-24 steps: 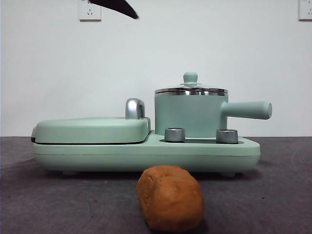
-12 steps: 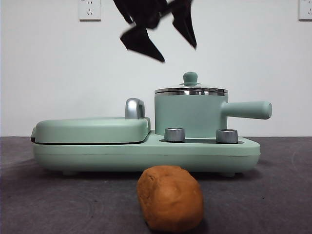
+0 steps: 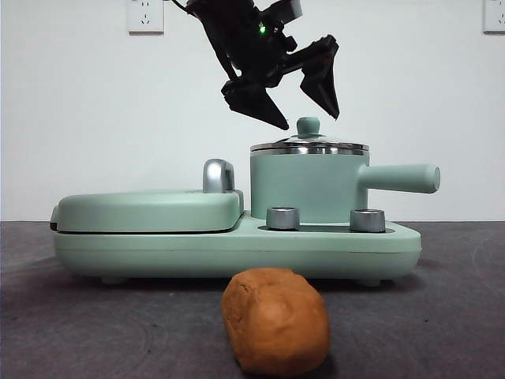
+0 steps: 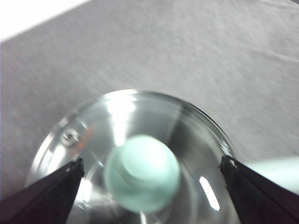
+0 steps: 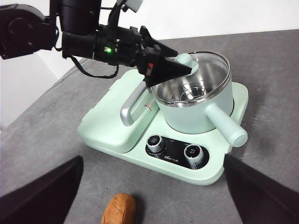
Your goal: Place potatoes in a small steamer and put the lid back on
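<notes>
Glass lid (image 3: 309, 145) still sits on your small steamer (image 3: 308, 185); left gripper (image 3: 304, 101) hangs over its knob, jaws wide, holding nothing. Potato (image 3: 275, 320) lies on the table in front. Right gripper (image 5: 149, 196) waits open. All steps remain.

From my left wrist camera the lid (image 4: 135, 158) is blurred, its knob (image 4: 142, 172) a soft mint blob, and the picture's edge cuts off its near rim; my left gripper (image 4: 149, 186) shows only as two dark jaw tips at the lower corners. The small steamer's handle (image 4: 273, 168) is a pale smear at the edge there. From my right wrist camera the potato (image 5: 119, 210) is cut off at the bottom edge, and the markings on the two dials (image 5: 175, 148) are too small to read. My left jaw hides part of the lid's knob (image 5: 184, 59) in that view.
</notes>
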